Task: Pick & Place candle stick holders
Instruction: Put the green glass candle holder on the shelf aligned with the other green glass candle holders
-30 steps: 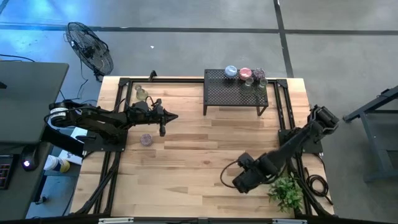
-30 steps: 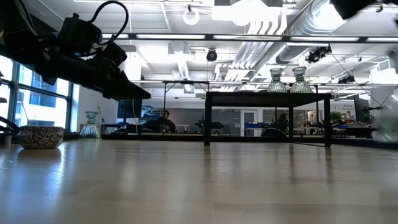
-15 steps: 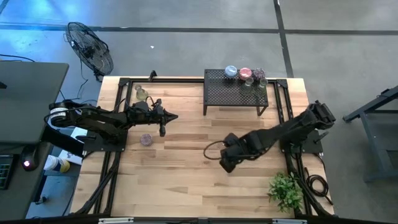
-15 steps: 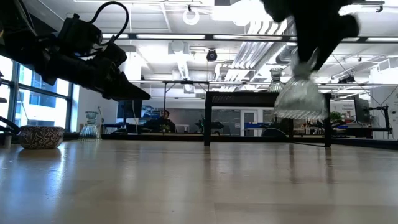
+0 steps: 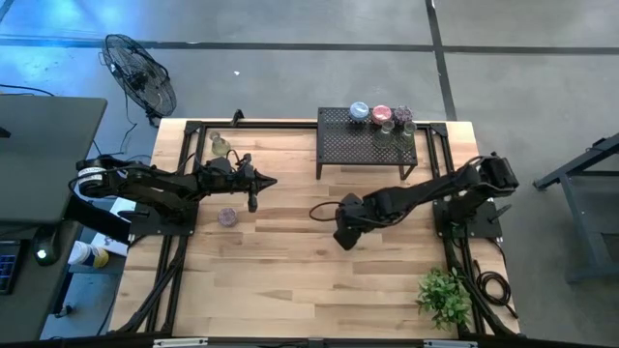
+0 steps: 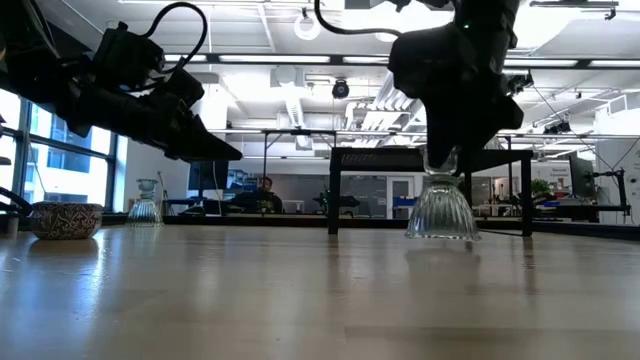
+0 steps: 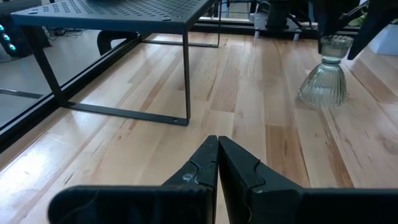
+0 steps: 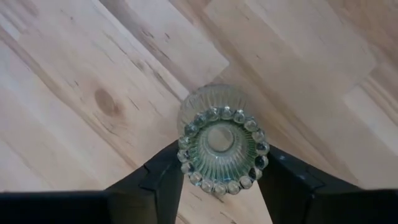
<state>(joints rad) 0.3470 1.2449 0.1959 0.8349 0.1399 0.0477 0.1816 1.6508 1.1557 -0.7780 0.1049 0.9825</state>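
The right gripper (image 5: 346,235) points straight down near the middle of the table (image 5: 290,280), its two fingers (image 8: 163,180) clamped on the neck of a clear ribbed candle stick holder (image 8: 219,148). In the low view that holder (image 6: 441,210) stands upright with its flared base on or just above the wood; contact cannot be told. Seen from the left wrist, the same holder (image 7: 326,78) sits on the planks to the right of the black mesh stand (image 7: 124,15). The left gripper (image 5: 263,181) hovers above the table at about nine o'clock from the right one, well apart from it, its fingers (image 7: 205,165) pressed together on nothing. A purple holder (image 5: 227,217) lies on the wood just beside the left arm, at roughly seven o'clock from the left gripper, and an olive-green one (image 5: 221,146) stands near the table's far left corner. On the mesh stand (image 5: 338,145), at about twelve o'clock from the right gripper, a cluster of holders rests at the far right end: a light blue one (image 5: 360,111), a pink one (image 5: 381,115) and others close beside them. A leafy plant (image 5: 445,296) sits near the right front corner.
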